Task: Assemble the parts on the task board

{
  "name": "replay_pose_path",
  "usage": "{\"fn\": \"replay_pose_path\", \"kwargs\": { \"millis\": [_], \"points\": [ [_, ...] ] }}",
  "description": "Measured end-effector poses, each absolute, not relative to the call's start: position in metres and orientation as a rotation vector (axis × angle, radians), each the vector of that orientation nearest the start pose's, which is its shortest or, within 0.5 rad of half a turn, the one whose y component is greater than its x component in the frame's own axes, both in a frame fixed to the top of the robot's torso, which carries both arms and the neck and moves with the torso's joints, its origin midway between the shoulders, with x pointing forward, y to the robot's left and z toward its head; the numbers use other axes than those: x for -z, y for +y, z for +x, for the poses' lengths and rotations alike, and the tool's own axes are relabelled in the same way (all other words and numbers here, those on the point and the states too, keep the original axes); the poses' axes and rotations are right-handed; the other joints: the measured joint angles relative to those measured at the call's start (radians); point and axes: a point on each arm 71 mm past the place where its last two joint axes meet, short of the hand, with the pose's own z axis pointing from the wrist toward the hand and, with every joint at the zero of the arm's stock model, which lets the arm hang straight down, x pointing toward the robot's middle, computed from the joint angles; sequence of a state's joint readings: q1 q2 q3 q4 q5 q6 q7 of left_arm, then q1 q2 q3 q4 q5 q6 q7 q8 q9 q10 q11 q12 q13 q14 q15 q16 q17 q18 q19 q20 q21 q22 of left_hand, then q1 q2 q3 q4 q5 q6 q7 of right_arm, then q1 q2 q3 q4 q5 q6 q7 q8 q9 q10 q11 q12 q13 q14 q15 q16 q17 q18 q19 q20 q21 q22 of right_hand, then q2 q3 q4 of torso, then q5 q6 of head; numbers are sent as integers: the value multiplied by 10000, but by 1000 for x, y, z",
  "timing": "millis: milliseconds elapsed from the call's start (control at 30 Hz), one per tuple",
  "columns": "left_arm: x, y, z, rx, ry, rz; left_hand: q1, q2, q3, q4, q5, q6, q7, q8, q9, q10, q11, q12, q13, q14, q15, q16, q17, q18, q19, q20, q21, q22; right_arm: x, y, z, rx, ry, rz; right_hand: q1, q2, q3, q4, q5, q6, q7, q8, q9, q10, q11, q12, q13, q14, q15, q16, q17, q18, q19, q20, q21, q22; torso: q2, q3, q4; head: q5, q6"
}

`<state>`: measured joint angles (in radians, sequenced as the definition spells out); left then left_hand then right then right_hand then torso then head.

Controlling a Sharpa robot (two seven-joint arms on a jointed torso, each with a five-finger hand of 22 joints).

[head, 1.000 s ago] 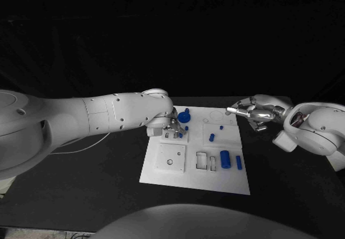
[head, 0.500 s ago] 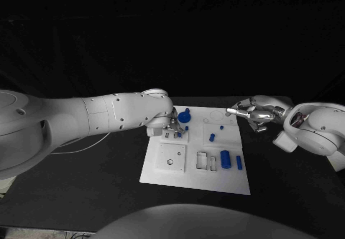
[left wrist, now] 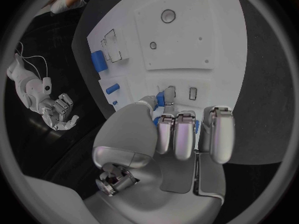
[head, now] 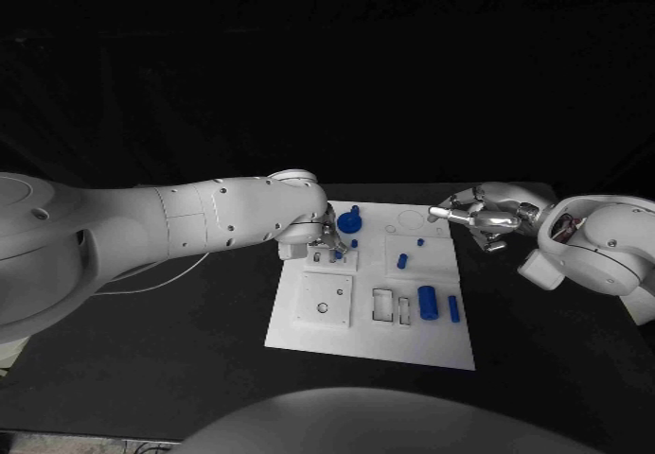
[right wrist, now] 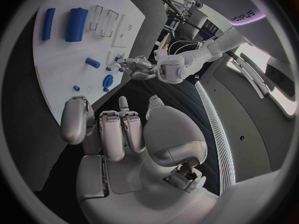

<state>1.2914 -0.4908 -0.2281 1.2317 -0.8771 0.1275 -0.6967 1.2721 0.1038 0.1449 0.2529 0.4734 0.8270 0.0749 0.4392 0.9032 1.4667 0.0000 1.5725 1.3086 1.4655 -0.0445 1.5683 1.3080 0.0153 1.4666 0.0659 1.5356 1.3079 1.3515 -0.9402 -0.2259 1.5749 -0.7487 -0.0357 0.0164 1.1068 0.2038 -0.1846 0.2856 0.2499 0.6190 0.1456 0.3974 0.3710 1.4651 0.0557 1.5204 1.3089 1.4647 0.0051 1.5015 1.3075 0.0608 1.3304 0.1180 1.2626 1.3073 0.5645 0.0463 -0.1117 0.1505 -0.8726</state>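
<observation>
A: Parts first — small blue peg (left wrist: 160, 98) sits in the left hand's (head: 325, 242) fingertips, low over the white board (head: 327, 331), at about 10 o'clock from the board's middle. Big blue round knob (head: 349, 223) stands just beside the hand at its 1 o'clock.

B: Fingers?

A: Left wrist view: thumb and a fingertip (left wrist: 169, 92) pinch the peg, the other fingers lie side by side, curled over it. Two small slots (left wrist: 192, 91) in the board sit right by the tip.

B: Whether it's seated?

A: Cannot tell. My guess is the step is insertion into one of those slots. To do it well: keep the peg upright, line it over the opening, press straight down, no sideways shove or it jams or tips.

B: Rest of the board?

A: Thick blue cylinder (head: 427, 302) and thin blue bar (head: 453, 308) lie flat at 4 o'clock, beside two empty rectangular pockets (head: 392, 305). Short blue peg (head: 403, 260) near the centre, tiny one (head: 420, 242) at 1 o'clock. So plenty left, I'd judge.

B: Right hand?

A: Right hand (head: 476, 218) hangs off the board's 2 o'clock corner, holding nothing, fingers loosely curled and slightly apart. It should keep clear.
</observation>
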Motion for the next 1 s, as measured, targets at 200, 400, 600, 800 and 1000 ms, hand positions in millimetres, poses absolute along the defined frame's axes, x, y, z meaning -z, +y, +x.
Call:
{"fn": "replay_pose_path", "kwargs": {
  "millis": [200,400,600,800,1000],
  "points": [
    [262,140,504,2061,24835,-2668,-44,-124,215,3,-2,61,-54,-27,145,0,0,0,-10,0,0,0,0,-1,0,0,0,0,194,-230,466,-10353,20697,3137,41,41,0,0,39,0,0,0,0,0,0,2,11,0,0,0,0,1,0,0,-61,-1,-3,2,10,-9,0],
    [262,143,500,2108,24763,-2643,-109,-188,312,17,-2,62,-54,-27,223,0,-1,0,-6,0,0,0,-1,0,0,0,0,-1,194,-233,466,-10303,20698,3183,40,40,0,0,39,0,0,0,1,0,0,2,13,0,0,0,-1,0,0,0,-60,7,-14,4,13,0,0],
    [260,149,496,2086,24707,-2537,-120,-279,407,33,-2,115,-76,-27,274,0,-1,0,-6,0,0,0,-2,-1,0,0,1,-2,194,-234,466,-10261,20708,3212,40,40,0,0,39,0,0,0,-10,0,0,2,13,0,0,0,-1,1,-35,36,-60,7,-19,12,12,10,0],
    [260,152,492,2100,24714,-2451,-120,-279,433,61,-2,114,-75,-27,296,0,-1,0,-6,-1,0,0,-3,-1,0,0,1,-2,195,-234,466,-10237,20725,3231,40,40,0,0,39,-1,-1,0,-9,0,0,2,13,0,0,0,7,0,-35,36,-60,6,-12,9,24,31,0],
    [260,153,491,2113,24728,-2426,-163,-320,517,64,-2,113,-73,-27,333,0,-1,0,-6,-1,0,0,-3,-2,0,0,2,-2,197,-234,465,-10222,20771,3260,40,39,0,0,39,-1,-1,0,-9,0,0,2,14,0,0,0,6,1,-35,35,-60,5,-9,-2,20,85,0]
  ]
}}
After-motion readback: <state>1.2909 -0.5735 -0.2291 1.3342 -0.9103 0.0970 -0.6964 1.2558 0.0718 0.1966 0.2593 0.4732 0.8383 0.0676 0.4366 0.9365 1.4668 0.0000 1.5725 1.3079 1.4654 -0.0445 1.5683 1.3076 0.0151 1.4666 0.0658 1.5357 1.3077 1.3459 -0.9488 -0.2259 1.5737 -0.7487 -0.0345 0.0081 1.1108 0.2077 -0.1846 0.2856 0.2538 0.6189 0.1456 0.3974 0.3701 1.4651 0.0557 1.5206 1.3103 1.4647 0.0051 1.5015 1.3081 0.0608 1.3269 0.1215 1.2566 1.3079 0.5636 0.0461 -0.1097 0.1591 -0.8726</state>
